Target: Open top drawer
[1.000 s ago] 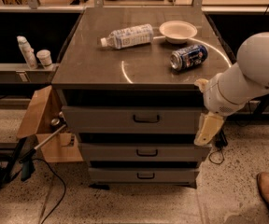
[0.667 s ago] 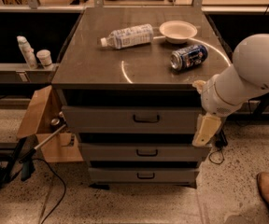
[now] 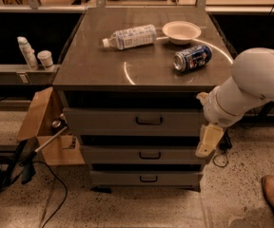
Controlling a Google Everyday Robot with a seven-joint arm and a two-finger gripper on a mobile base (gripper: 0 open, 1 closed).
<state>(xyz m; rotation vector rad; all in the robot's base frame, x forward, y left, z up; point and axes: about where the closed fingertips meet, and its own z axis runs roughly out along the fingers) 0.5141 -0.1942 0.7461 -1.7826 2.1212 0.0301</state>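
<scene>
The top drawer (image 3: 108, 121) is the widest grey front under the cabinet top, with a small black loop handle (image 3: 149, 121) at its centre. Two narrower grey drawer fronts sit below it, the middle one (image 3: 113, 155) and the bottom one (image 3: 118, 178). My gripper (image 3: 208, 139) hangs from the white arm (image 3: 256, 87) at the cabinet's right front corner. It is level with the gap between the top and middle drawers, to the right of the handle and apart from it. It holds nothing that I can see.
On the cabinet top (image 3: 94, 65) lie a plastic bottle (image 3: 130, 36), a white bowl (image 3: 181, 31) and a tipped blue can (image 3: 192, 58). A cardboard box (image 3: 44, 127) with tools stands at the left. Cables run over the floor. A shoe (image 3: 272, 191) shows at the lower right.
The arm and gripper have drifted slightly left and down by the cabinet's right corner. The drawers have not moved.
</scene>
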